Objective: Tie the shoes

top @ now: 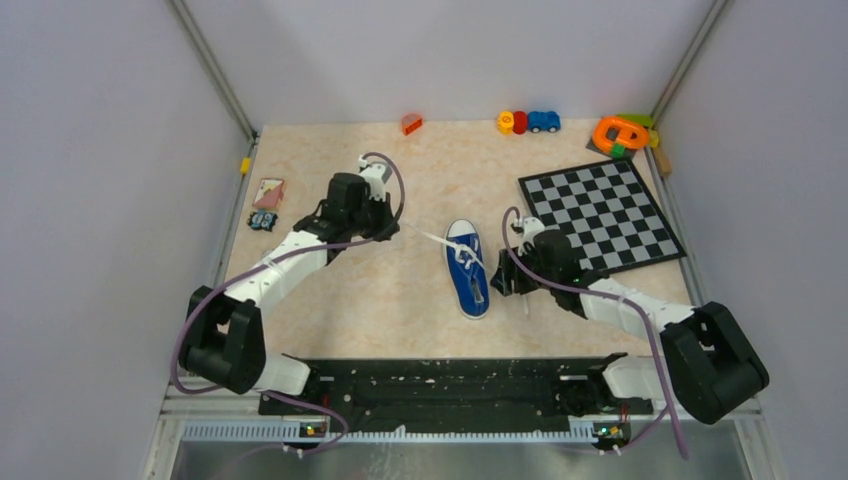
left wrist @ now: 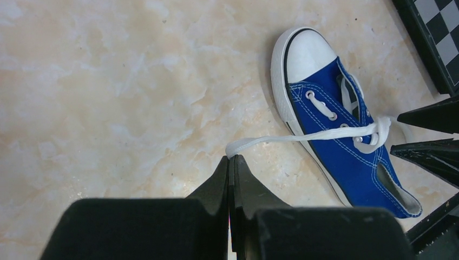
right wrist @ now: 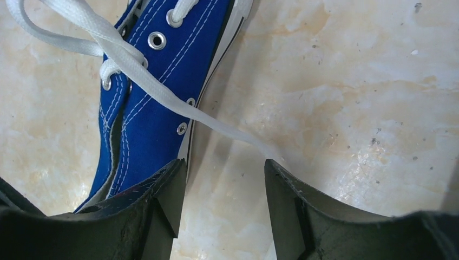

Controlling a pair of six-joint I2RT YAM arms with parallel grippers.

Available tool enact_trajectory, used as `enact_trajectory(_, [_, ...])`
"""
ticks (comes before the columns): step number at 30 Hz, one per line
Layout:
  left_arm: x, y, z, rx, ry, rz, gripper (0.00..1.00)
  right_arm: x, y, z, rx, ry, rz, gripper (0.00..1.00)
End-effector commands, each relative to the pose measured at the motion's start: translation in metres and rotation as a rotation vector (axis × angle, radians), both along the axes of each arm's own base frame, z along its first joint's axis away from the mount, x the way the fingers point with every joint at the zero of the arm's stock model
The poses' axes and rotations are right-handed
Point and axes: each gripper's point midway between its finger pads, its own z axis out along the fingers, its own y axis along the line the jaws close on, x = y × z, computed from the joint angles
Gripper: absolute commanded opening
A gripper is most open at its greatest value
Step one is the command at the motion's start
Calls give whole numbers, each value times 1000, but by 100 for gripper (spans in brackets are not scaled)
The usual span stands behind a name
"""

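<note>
The blue sneaker [top: 467,268] lies mid-table, its white toe cap pointing to the back. My left gripper [top: 398,228] is to its left, shut on the end of a white lace [top: 432,240] that runs taut from it to the shoe. In the left wrist view the shut fingertips [left wrist: 233,158] pinch the lace end [left wrist: 292,138], and the lace crosses the sneaker [left wrist: 341,146] at a simple knot. My right gripper [top: 500,283] is open beside the shoe's right side. In the right wrist view it [right wrist: 224,168] stands over bare table, with the other lace end [right wrist: 227,125] lying loose just ahead of its fingers.
A chessboard [top: 600,213] lies at the right, close behind the right arm. Toy cars [top: 528,122], an orange toy [top: 620,132] and a red piece [top: 411,124] line the back edge. A card [top: 268,192] and a small toy car [top: 263,221] sit at the left.
</note>
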Motion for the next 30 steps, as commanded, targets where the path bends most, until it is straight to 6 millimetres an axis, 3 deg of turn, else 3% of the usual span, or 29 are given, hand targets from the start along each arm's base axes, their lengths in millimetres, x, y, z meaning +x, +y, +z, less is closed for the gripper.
enact_trajectory(1, [1, -1, 14, -58, -49, -2, 0, 19, 16, 27, 30, -91, 21, 57])
enact_trajectory(10, [1, -2, 0, -43, -21, -24, 0, 36, 36, 47, 22, -256, 183, 52])
enact_trajectory(19, [0, 1, -6, -40, -13, -10, 0, 41, 59, 53, 111, -272, 250, 44])
enact_trajectory(26, [-2, 2, -6, -38, -16, -14, 0, 43, 62, 46, 115, -236, 245, 28])
enact_trajectory(27, [-2, 3, -6, -36, -18, -13, 0, 43, 62, 46, 114, -235, 242, 23])
enact_trajectory(29, [-3, 6, -7, -28, -17, -5, 0, 45, 59, 46, 103, -229, 225, 1])
enact_trajectory(30, [-3, 8, -8, -23, -18, 4, 0, 45, 55, 46, 90, -227, 206, 0])
